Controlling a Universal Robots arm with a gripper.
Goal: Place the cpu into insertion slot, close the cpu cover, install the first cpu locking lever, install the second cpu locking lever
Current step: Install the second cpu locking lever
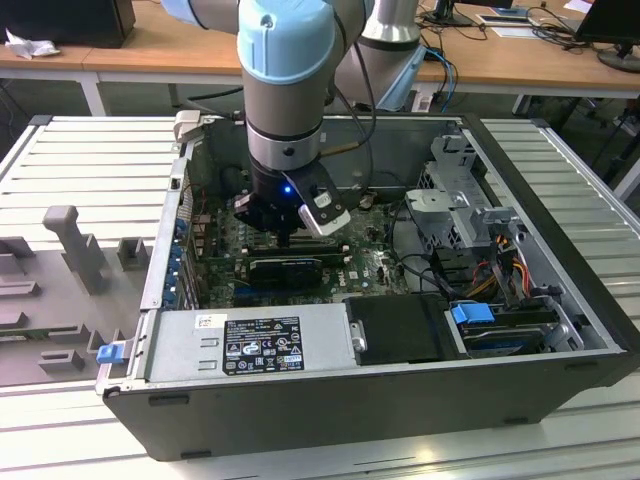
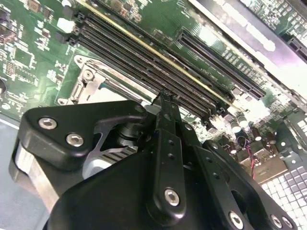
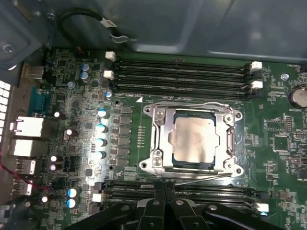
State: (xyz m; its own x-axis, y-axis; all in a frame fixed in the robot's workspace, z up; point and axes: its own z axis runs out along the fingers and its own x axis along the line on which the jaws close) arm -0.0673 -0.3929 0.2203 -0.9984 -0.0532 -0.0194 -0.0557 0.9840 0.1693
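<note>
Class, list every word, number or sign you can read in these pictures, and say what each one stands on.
Black label on the grey power supply: white print, too small to read.
White sticker on the same unit: too small to read.
Motherboard lettering in the first wrist view: blurred, unreadable.
White triangle mark on the motherboard: a plain sign, no words.
cpu top: no print visible.

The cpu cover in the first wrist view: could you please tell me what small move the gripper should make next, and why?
Probably ease the gripper toward the thin lever along the socket's edge nearest it and press it down. The cpu sits in the socket, the cpu cover lies flat around it, and that lever looks unlatched.
</note>
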